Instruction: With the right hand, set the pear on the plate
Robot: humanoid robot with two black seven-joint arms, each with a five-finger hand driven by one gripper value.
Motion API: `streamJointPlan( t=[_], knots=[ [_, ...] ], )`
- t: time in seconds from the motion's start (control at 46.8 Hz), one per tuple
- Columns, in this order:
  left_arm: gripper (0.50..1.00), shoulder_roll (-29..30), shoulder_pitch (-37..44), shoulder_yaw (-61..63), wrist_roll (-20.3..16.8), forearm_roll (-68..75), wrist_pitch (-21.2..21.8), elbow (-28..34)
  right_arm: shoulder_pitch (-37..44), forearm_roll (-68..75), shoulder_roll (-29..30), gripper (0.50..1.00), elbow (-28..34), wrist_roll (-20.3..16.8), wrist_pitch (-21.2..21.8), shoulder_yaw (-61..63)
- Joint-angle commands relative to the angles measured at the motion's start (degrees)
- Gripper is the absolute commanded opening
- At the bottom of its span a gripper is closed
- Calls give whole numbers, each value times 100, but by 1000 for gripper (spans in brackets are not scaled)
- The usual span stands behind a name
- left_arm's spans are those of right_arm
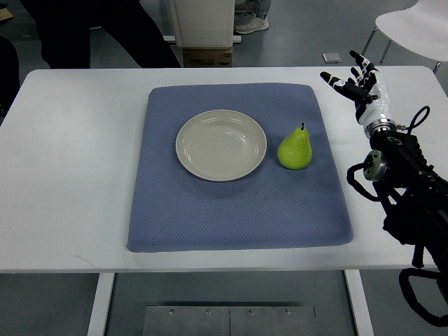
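A green pear (295,148) stands upright on the blue mat (238,210), just right of an empty cream plate (220,144) at the mat's middle. My right hand (358,78) is over the white table beyond the mat's far right corner, well back and right of the pear. Its fingers are spread and hold nothing. Its black arm (409,182) comes in along the right edge. The left arm does not show.
The white table (70,175) reaches past the mat on all sides. A white chair (413,28) stands beyond the far right corner. A person's legs (91,31) and a cardboard box (207,54) are behind the far edge.
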Motion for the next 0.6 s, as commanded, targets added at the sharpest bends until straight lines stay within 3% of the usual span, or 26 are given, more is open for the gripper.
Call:
streamJointPlan(
  t=[0.0,0.32,0.577],
  knots=[
    [1000,0,0,0,-5,0,-1,-1,-13,0,0,1000,0,-1,8,-5],
    [1000,0,0,0,-5,0,-1,-1,31,18,0,1000,9,-80,123,-93],
    [1000,0,0,0,4,0,-1,-1,215,123,0,1000,9,-308,553,-102]
  ],
)
